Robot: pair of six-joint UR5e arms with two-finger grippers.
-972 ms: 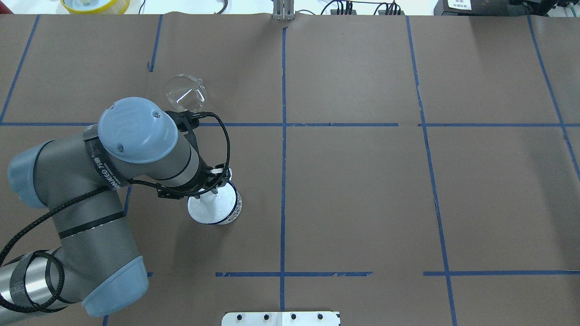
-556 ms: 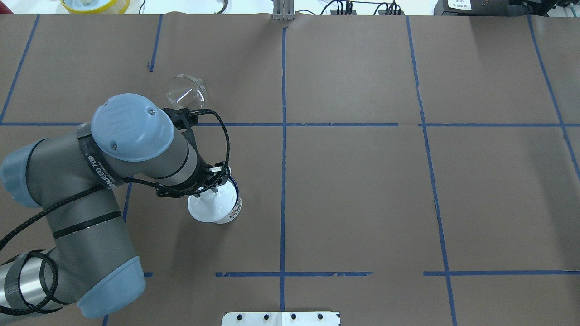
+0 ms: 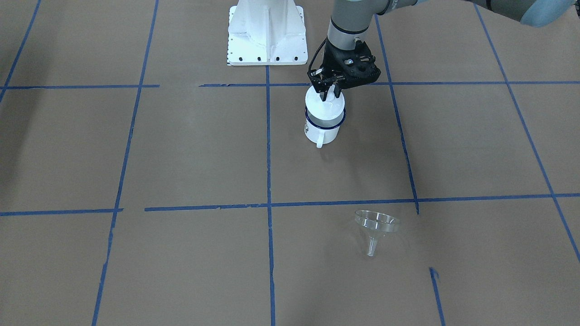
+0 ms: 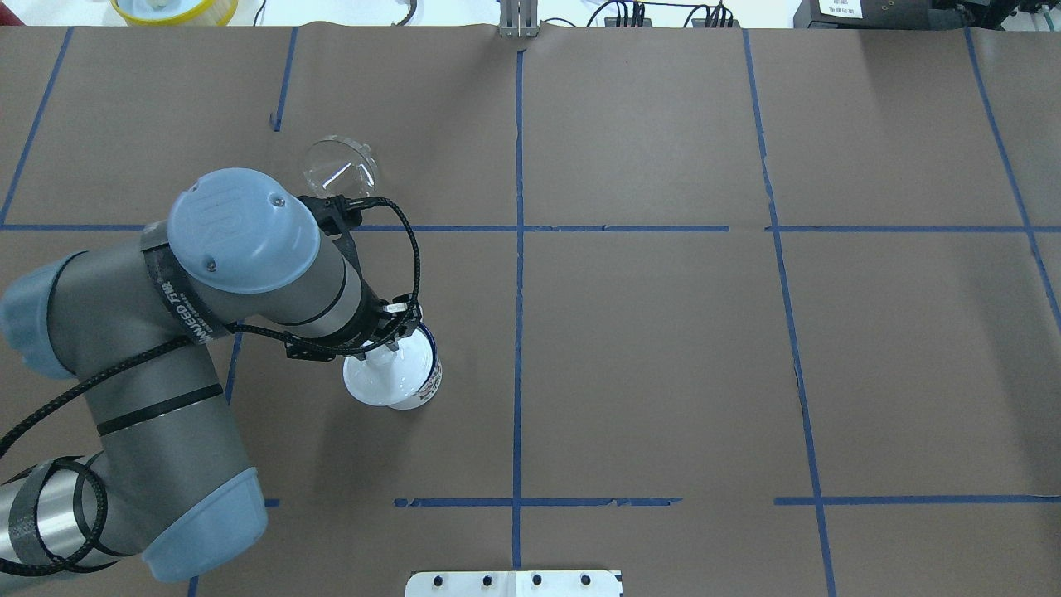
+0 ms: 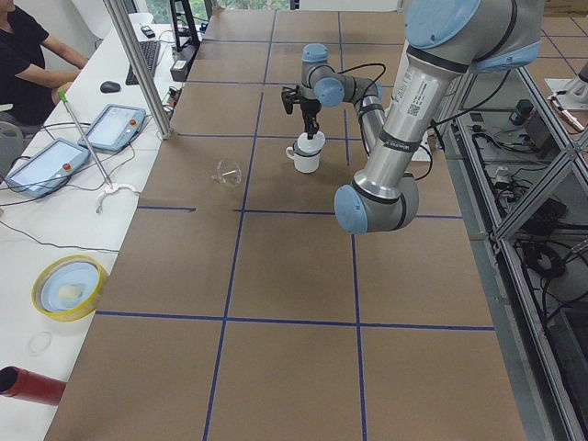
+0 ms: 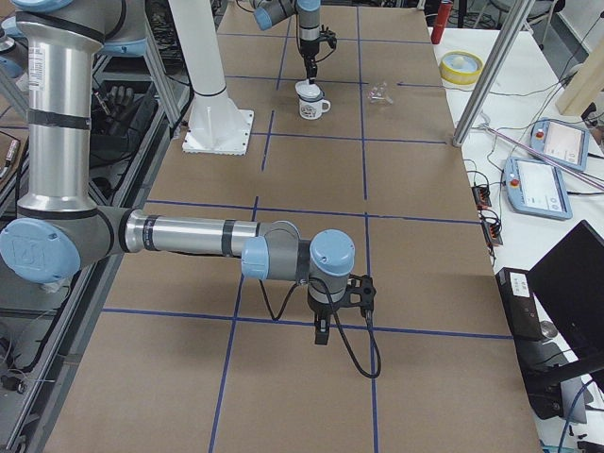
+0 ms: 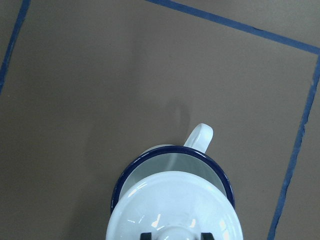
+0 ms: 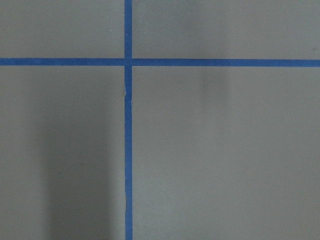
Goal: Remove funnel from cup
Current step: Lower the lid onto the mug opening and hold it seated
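Observation:
The clear funnel (image 3: 376, 225) lies on the table apart from the cup, its spout pointing away from the robot; it also shows in the overhead view (image 4: 340, 169). The white cup (image 3: 322, 130) with a dark blue rim (image 7: 150, 158) stands upright, handle away from the robot. My left gripper (image 3: 330, 94) is shut on the knob of a white domed lid (image 7: 170, 205), held at the cup's mouth; whether they touch I cannot tell. My right gripper (image 6: 323, 332) hangs over bare table far from both; it is open.
The robot's white base plate (image 3: 267, 31) stands behind the cup. Blue tape lines (image 4: 518, 249) cross the brown table cover. A yellow bowl (image 4: 174, 8) sits beyond the table's far edge. An operator's desk with tablets (image 5: 92, 138) runs along that side.
My left arm has barely moved with the lid still in its grip over the cup. The funnel and cup have not moved.

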